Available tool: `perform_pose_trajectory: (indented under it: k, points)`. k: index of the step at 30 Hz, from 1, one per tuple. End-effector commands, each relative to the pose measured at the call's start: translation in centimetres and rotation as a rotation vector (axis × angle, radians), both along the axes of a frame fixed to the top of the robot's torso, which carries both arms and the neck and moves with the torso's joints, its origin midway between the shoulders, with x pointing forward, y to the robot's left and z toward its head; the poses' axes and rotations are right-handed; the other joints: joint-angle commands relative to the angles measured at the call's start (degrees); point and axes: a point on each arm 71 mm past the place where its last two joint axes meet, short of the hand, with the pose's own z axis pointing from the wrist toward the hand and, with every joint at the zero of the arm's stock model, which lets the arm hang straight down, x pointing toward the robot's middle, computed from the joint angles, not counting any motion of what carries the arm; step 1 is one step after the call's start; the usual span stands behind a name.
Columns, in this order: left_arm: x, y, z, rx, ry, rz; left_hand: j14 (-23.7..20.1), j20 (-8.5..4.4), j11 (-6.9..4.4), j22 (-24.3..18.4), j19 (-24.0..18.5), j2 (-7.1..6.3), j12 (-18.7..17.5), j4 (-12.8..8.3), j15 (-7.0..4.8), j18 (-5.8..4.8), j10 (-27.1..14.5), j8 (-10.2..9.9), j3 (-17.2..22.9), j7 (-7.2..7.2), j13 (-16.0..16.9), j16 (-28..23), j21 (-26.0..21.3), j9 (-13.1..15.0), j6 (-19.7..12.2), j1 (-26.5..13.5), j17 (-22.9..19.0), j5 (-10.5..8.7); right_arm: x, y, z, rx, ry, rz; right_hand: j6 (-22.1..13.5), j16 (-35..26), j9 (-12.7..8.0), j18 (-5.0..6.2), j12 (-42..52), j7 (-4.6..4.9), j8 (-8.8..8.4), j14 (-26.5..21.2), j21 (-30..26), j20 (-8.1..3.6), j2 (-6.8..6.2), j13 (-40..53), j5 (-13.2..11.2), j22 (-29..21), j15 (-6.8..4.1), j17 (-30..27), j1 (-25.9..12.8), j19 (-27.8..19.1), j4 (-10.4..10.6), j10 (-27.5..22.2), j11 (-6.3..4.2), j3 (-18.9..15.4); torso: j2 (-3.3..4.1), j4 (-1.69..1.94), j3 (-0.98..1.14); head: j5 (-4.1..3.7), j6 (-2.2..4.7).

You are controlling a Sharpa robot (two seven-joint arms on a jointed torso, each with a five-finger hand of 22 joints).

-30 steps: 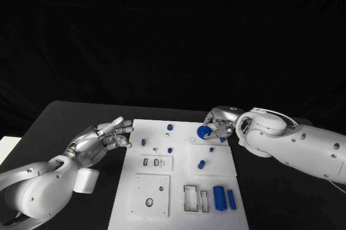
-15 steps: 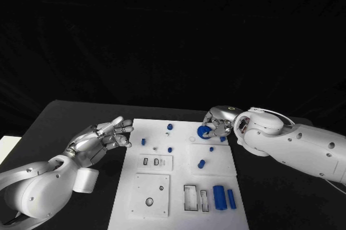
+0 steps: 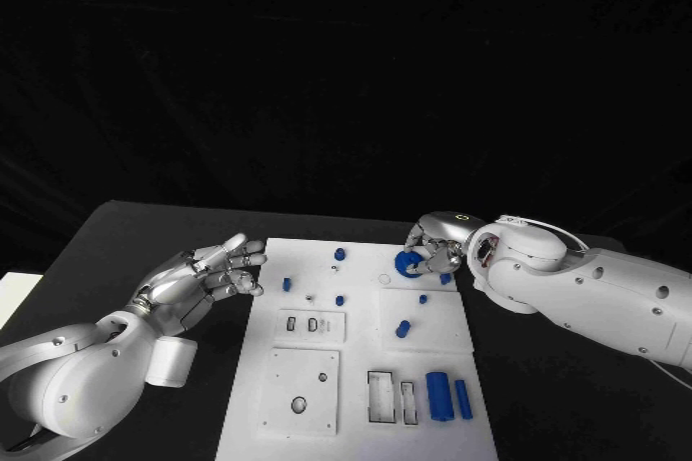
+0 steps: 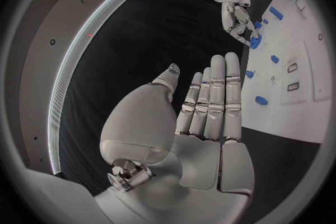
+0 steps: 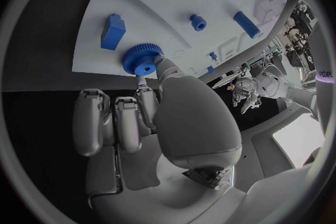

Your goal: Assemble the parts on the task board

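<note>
White task board (image 3: 361,381) is seen at the centre of a black table (image 3: 130,251), with most small blue parts lying loose on it, so assembly is judged barely begun. At the board's 1 o'clock corner, a blue gear (image 3: 411,263) is pinched by the right hand (image 3: 437,247). At 9 o'clock, the left hand (image 3: 202,278) is held released, fingers apart, grasping nothing.

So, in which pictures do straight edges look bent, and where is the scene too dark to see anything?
Left wrist view: the task board edge curves, a fisheye effect. Right wrist view: the board bows too, near the blue gear at the right hand. Head view: edges stay straight; the background above the table is black.
</note>
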Motion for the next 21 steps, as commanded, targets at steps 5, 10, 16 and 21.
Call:
perform_pose_trajectory:
  k: [5, 10, 16, 21]
  points:
    - [-0.03, -0.18, 0.11, -0.011, -0.005, -0.016, 0.3, 0.16, 0.19, -0.1, 0.4, 0.39, -0.2, -0.4, 0.15, 0.76, -0.4, -0.2, 0.1, -0.04, -0.1, -0.2, -0.1, 0.0, -0.5, 0.3, 0.0, -0.07, -0.22, 0.24, -0.09, -0.020, -0.026, 0.019, 0.3, 0.3, -0.2, -0.50, 0.2, -0.03, -0.47, 4.6, 0.4, -0.11, -0.65, 0.6, -0.5, 0.3, -0.04, 8.2, 0.1, 0.5, -0.4, 0.3, 0.02, 0.3, 0.03, -0.01, 0.00, -0.04, -0.02]
    - [-0.02, -0.17, 0.10, -0.011, -0.005, -0.016, 0.3, 0.16, 0.19, -0.1, 0.4, 0.39, -0.2, -0.4, 0.15, 0.76, -0.4, -0.2, 0.1, -0.04, -0.1, -0.2, -0.1, 0.0, -0.5, 0.3, 0.0, -0.07, -0.30, 0.29, 0.00, -0.024, -0.047, 0.022, -0.2, 0.5, -0.4, -0.55, -0.2, 0.08, -1.04, 4.7, 0.5, -0.01, -1.81, 0.4, -1.6, 0.5, 0.09, 8.6, -1.0, 0.5, -0.5, 0.0, 0.17, 0.4, 0.01, 0.02, -0.03, -0.14, 0.05]
    - [-0.01, -0.18, 0.09, -0.011, -0.004, -0.016, 0.3, 0.16, 0.20, -0.1, 0.4, 0.40, -0.2, -0.5, 0.15, 0.76, -0.4, -0.2, 0.1, -0.03, -0.1, -0.2, -0.2, -0.1, -0.5, 0.3, -0.1, -0.07, -0.35, 0.30, 0.00, -0.027, -0.051, 0.023, -0.7, 0.6, -0.6, -0.57, -1.0, 0.18, -1.48, 4.7, 0.6, 0.11, -2.72, -0.1, -2.9, 0.6, 0.21, 8.9, -2.1, 0.5, -0.4, -0.4, 0.30, 0.5, 0.03, 0.02, -0.03, -0.15, -0.01]
    - [0.00, -0.17, 0.09, -0.010, -0.004, -0.017, 0.3, 0.16, 0.20, -0.1, 0.4, 0.40, -0.2, -0.5, 0.15, 0.76, -0.4, -0.2, 0.1, -0.03, -0.1, -0.2, -0.2, -0.1, -0.5, 0.3, -0.1, -0.07, -0.39, 0.24, -0.07, -0.032, -0.046, 0.024, -0.7, 0.6, -0.6, -0.57, -1.1, 0.18, -1.50, 4.7, 0.6, 0.12, -2.80, -0.2, -3.0, 0.7, 0.22, 8.9, -2.1, 0.5, -0.4, -0.5, 0.31, 0.5, 0.02, 0.00, -0.04, -0.19, 0.01]
